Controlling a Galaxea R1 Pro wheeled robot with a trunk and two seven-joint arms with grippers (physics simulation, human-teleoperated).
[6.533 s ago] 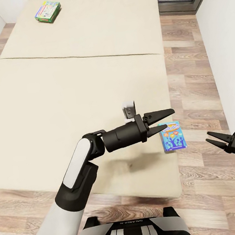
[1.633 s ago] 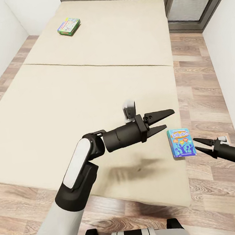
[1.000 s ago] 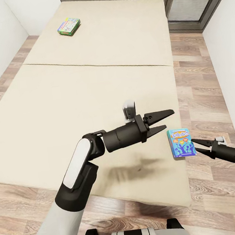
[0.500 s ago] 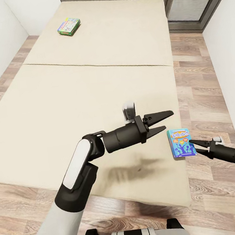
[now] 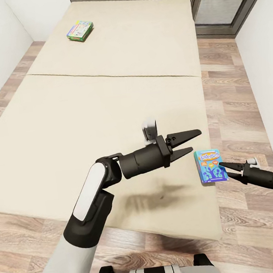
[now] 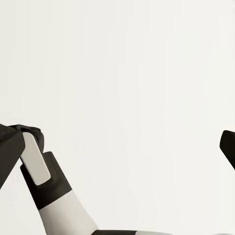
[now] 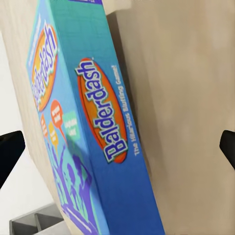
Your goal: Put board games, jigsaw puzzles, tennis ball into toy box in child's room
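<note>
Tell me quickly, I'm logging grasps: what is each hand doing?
Left hand: open, empty, above the bed.
Right hand: open, at the blue game box, not gripping.

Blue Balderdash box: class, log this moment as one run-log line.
right gripper: open, at blue Balderdash box edge | box: flat on bed corner | left gripper: open, hovering | second game box: far end

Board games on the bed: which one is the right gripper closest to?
The blue Balderdash box at the bed's near right edge; the right gripper has its open fingertips at its side. The yellow-green-red box lies far off, near the headboard end.
</note>
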